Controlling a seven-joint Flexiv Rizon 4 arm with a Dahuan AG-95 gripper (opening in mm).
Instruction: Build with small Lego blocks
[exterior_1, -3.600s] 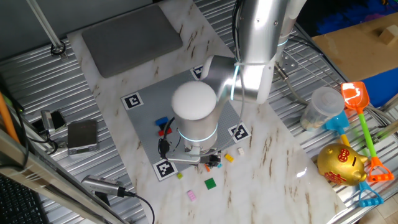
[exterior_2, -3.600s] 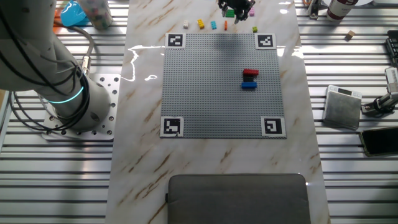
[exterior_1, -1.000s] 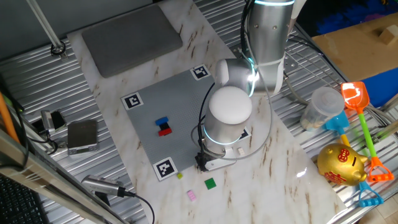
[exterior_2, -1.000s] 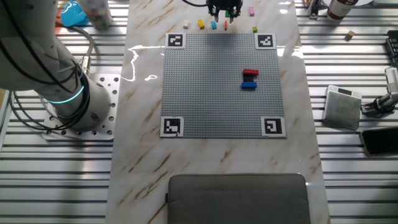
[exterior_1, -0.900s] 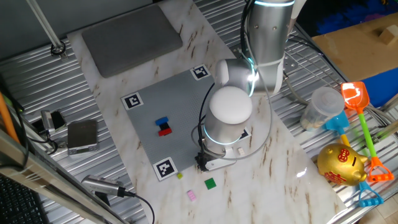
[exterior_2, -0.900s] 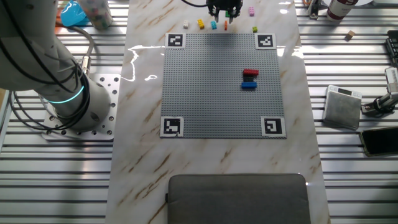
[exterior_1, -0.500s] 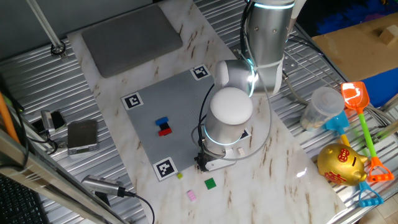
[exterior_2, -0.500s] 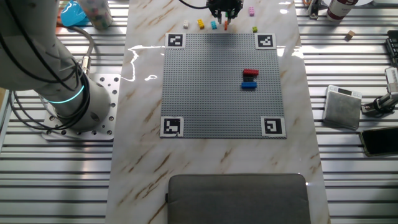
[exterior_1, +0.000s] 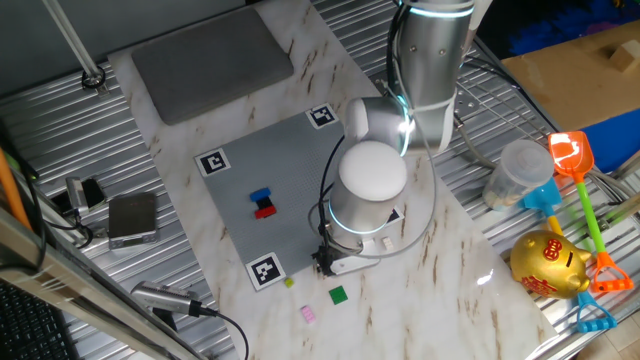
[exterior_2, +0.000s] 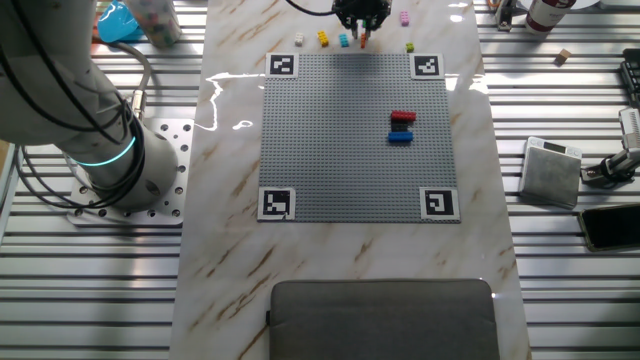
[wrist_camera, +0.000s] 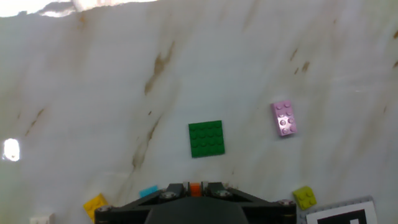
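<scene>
In the hand view, the tool (wrist_camera: 196, 189) sits low over the marble bench (wrist_camera: 93, 93), its fingers around an orange brick (wrist_camera: 195, 188); whether they grip it cannot be told. Light blue (wrist_camera: 148, 191) and yellow (wrist_camera: 95, 203) bricks lie beside. Farther off lie a green plate (wrist_camera: 206, 138) and pink brick (wrist_camera: 283, 118).

Arm bent low, hand (exterior_2: 361, 20) down at table; finger state unclear.
</scene>
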